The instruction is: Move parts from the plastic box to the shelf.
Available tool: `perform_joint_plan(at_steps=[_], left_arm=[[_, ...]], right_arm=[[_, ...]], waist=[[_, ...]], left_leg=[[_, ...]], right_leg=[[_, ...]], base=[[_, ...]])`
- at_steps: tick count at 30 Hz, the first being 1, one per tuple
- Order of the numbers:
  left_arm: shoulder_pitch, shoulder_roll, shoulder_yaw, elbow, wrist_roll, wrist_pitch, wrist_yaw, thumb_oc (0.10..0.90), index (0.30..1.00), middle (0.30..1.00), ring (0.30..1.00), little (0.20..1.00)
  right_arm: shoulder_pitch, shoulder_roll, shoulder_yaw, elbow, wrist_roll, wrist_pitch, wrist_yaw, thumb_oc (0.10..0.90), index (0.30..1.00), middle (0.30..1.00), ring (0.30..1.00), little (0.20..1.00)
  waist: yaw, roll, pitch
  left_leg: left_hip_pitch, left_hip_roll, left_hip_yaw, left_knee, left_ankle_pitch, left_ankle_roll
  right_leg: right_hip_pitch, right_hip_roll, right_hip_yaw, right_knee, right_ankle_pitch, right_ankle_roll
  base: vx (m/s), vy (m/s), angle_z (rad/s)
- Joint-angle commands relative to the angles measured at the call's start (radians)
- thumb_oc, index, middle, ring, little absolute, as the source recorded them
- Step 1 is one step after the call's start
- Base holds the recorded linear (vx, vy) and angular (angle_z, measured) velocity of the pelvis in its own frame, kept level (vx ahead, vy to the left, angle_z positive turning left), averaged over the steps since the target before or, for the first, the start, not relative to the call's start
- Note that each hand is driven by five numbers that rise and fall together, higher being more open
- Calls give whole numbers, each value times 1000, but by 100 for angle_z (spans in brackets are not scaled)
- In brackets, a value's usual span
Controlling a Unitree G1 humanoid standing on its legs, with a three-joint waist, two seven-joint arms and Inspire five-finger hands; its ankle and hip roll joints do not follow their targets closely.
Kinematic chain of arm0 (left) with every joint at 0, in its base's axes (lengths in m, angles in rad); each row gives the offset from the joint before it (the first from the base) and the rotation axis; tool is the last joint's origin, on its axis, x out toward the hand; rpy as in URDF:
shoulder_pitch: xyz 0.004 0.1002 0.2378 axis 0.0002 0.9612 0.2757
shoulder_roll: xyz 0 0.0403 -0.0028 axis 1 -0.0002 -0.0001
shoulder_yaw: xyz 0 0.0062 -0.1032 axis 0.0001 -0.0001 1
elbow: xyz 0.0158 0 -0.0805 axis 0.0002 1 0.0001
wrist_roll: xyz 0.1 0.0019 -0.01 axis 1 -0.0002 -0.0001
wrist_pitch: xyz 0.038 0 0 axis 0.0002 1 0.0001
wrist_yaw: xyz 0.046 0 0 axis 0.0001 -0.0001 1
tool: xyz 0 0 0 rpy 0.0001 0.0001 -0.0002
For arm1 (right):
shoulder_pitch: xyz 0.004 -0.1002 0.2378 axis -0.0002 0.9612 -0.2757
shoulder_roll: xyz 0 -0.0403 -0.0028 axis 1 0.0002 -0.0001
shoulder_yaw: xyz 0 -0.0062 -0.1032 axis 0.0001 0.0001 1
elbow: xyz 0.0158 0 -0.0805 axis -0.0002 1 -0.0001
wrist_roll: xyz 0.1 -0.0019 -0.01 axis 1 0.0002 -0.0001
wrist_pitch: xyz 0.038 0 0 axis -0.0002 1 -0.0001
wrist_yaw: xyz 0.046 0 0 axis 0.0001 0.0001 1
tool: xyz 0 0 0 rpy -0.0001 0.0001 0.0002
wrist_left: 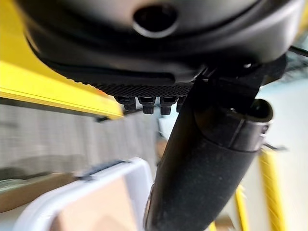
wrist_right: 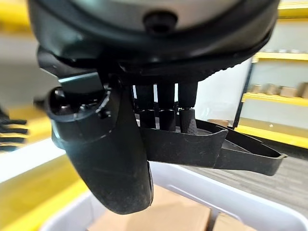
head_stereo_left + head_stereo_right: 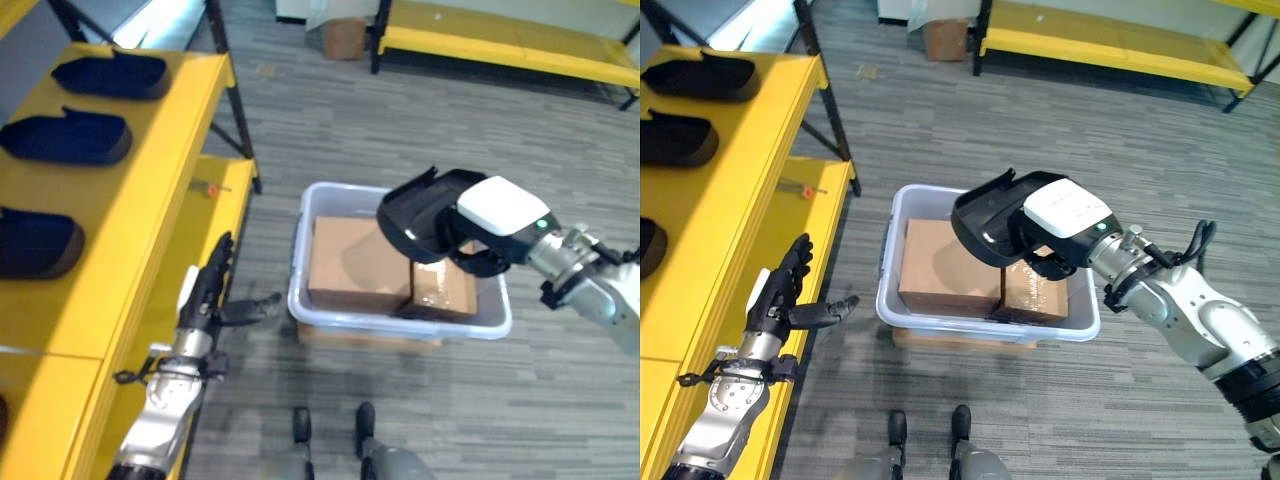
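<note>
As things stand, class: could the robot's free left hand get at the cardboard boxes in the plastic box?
Probably yes. The left hand is open beside the plastic box, and the near cardboard box lies uncovered. The right hand, holding a black part, hangs over the other side.

head eyes: high, looking down, share plastic box [image 3: 400,318] | wrist views: very close (each along its own hand)

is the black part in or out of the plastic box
Out: the right robot hand holds the black part lifted above the plastic box.
</note>
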Motion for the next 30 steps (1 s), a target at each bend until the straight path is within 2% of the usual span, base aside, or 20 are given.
perform_joint_plan(at_steps=[1,3,5,8,13,17,19,22,26,30], left_arm=[[-70,64,-86,-35,142,-107,55,900,1000,1000,1000,1000],[-102,78,-107,-40,211,-108,78,900,1000,1000,1000,1000],[-166,115,-146,-40,372,-109,124,900,1000,1000,1000,1000],[-190,136,-165,-47,455,-112,147,900,1000,1000,1000,1000],[-274,187,-257,-46,641,-122,188,900,1000,1000,1000,1000],[-322,209,-304,-40,711,-125,201,900,1000,1000,1000,1000],[-379,235,-355,-34,789,-125,220,900,1000,1000,1000,1000],[-396,240,-368,-28,809,-122,226,900,1000,1000,1000,1000],[-431,260,-393,-38,922,-109,250,900,1000,1000,1000,1000],[-440,257,-397,-45,952,-102,254,900,1000,1000,1000,1000]], right_arm=[[-102,29,-28,14,109,-1,-58,400,300,300,300,300],[-116,48,-17,-5,131,-8,-58,400,300,300,300,300],[-149,72,20,-17,153,-17,-62,400,300,300,300,300],[-156,81,24,-27,172,-21,-65,400,300,300,300,300],[-173,101,53,-23,197,-31,-75,400,300,300,300,300],[-191,112,74,-21,207,-35,-78,400,300,300,300,300],[-216,119,103,-16,207,-38,-83,400,300,300,300,300],[-223,123,110,-13,206,-38,-83,400,300,300,300,300],[-246,140,134,-1,203,-38,-81,400,300,300,300,300],[-250,156,142,6,203,-37,-77,400,300,300,300,300]], waist=[[14,1,-233],[6,0,-243],[-4,-1,-258],[-9,-1,-265],[-20,-3,-280],[-24,-3,-285],[-27,-5,-289],[-28,-6,-289],[-29,-8,-289],[-28,-9,-289]], left_leg=[[43,76,-56,-25,-60,-64],[53,80,-47,-25,-65,-64],[69,87,-31,-25,-72,-65],[74,90,-29,-25,-75,-66],[86,91,-25,-25,-80,-67],[89,92,-24,-25,-83,-68],[91,93,-23,-25,-83,-68],[92,93,-23,-25,-83,-69],[96,94,-25,-25,-87,-68],[101,94,-24,-25,-88,-66]], right_leg=[[9,-41,-2,31,-66,97],[14,-38,9,30,-65,98],[21,-35,26,29,-66,100],[24,-34,33,31,-67,101],[35,-34,33,32,-75,103],[39,-35,32,33,-77,104],[42,-35,30,34,-79,103],[43,-35,29,35,-80,104],[50,-35,30,32,-82,104],[52,-34,31,32,-83,103]], base=[[19,4,-16],[25,1,-16],[22,6,-25],[15,2,-8],[11,0,-3],[0,0,0],[0,0,0],[0,0,0],[0,0,0],[0,0,0]])
